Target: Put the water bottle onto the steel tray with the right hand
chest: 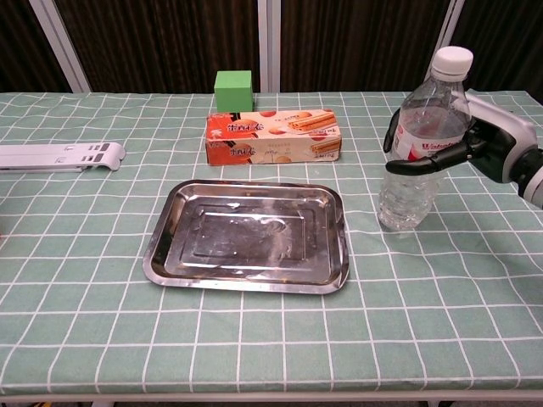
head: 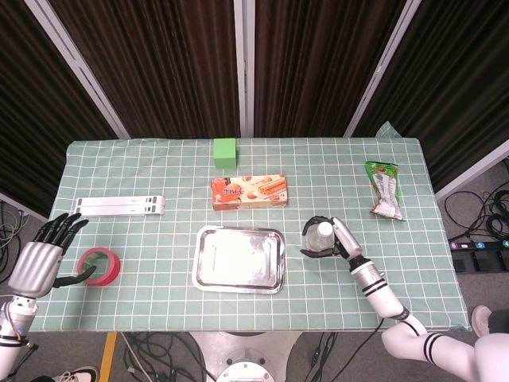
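The shallow rectangular steel tray (chest: pixel 246 233) in front of you holds nothing; only glare and faint smudges show on its shiny floor. Behind it lies the long orange biscuit box (chest: pixel 273 136), and beyond that the small green cube (chest: pixel 233 89).

Your clear plastic water bottle with the white cap (chest: pixel 421 144) is held upright over the green checked tablecloth (chest: pixel 254 339), just to the right of the tray and apart from its rim. It looks see-through from base to shoulder, with a red-and-white label band around its middle.

Your right hand (chest: pixel 475 148) wraps that label band, dark fingers (chest: pixel 420 163) curling across the front, so you have the bottle in your grip. Whether its base is touching the cloth, you cannot tell.

Your left hand (head: pixel 38 259) sits at the far left edge with fingers spread, holding nothing, its thumb beside the red tape roll (head: pixel 99 266).
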Action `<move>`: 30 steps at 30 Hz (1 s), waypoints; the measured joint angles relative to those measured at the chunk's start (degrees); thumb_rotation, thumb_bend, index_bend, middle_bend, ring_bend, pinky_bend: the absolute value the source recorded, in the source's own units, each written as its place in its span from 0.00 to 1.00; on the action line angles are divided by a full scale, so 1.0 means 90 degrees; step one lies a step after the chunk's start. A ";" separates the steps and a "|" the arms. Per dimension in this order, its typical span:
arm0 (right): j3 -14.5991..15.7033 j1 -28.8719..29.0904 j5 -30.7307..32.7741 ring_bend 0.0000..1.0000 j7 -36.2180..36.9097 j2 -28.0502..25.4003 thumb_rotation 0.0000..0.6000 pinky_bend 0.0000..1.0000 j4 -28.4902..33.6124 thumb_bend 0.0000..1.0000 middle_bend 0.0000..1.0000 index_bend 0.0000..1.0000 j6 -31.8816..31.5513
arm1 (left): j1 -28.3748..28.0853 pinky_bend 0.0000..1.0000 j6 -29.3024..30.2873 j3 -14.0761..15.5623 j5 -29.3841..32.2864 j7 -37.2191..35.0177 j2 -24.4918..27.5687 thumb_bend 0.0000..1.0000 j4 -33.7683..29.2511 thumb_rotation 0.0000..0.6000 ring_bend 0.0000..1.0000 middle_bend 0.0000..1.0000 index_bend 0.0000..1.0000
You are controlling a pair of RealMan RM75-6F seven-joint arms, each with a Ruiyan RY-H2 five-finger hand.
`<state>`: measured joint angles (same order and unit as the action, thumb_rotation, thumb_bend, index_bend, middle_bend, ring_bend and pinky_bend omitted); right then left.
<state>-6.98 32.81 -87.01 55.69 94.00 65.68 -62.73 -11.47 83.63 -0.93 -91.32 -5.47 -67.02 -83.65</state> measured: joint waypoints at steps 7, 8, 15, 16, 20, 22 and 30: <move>-0.0480 0.0123 0.0076 0.37 -0.0899 -0.0502 1.00 0.41 0.1321 0.14 0.54 0.71 -0.0303 | 0.0000 0.16 -0.0005 0.0017 -0.0024 0.0015 0.0011 0.22 -0.0070 0.70 0.10 0.19 0.18; -0.0549 0.0130 0.0088 0.38 -0.1041 -0.0588 1.00 0.42 0.1535 0.14 0.54 0.71 -0.0363 | -0.0002 0.16 -0.0014 0.0018 -0.0022 0.0016 0.0006 0.22 -0.0075 0.70 0.10 0.19 0.18; -0.0646 0.0088 0.0569 0.39 -0.1686 -0.0798 1.00 0.43 0.2006 0.16 0.55 0.72 -0.0250 | 0.0007 0.16 -0.0032 0.0032 -0.0005 -0.0004 -0.0050 0.22 -0.0008 0.70 0.10 0.19 0.18; -0.0628 0.0093 0.0682 0.39 -0.1640 -0.0759 1.00 0.43 0.1820 0.16 0.55 0.72 -0.0105 | 0.0008 0.16 -0.0025 0.0026 -0.0003 -0.0006 -0.0050 0.22 -0.0004 0.70 0.10 0.19 0.18; -0.0649 0.0148 0.0746 0.39 -0.1529 -0.0706 1.00 0.43 0.1306 0.16 0.55 0.72 0.0077 | 0.0004 0.16 -0.0022 0.0002 0.0020 -0.0001 -0.0020 0.22 -0.0015 0.70 0.10 0.19 0.18; -0.0710 0.0188 0.0639 0.39 -0.1516 -0.0742 1.00 0.43 0.1352 0.16 0.55 0.72 -0.0014 | -0.0003 0.16 -0.0017 -0.0009 0.0019 0.0004 -0.0014 0.22 -0.0036 0.70 0.10 0.19 0.18; -0.0927 0.0167 0.0252 0.39 -0.1687 -0.1120 1.00 0.43 0.2911 0.16 0.55 0.72 -0.0802 | -0.0008 0.16 -0.0030 0.0004 0.0010 0.0000 -0.0056 0.22 -0.0040 0.70 0.10 0.19 0.18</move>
<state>-15.33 34.31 -84.75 40.50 83.92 91.88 -69.95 -11.54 83.36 -0.89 -91.23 -5.47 -67.52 -84.01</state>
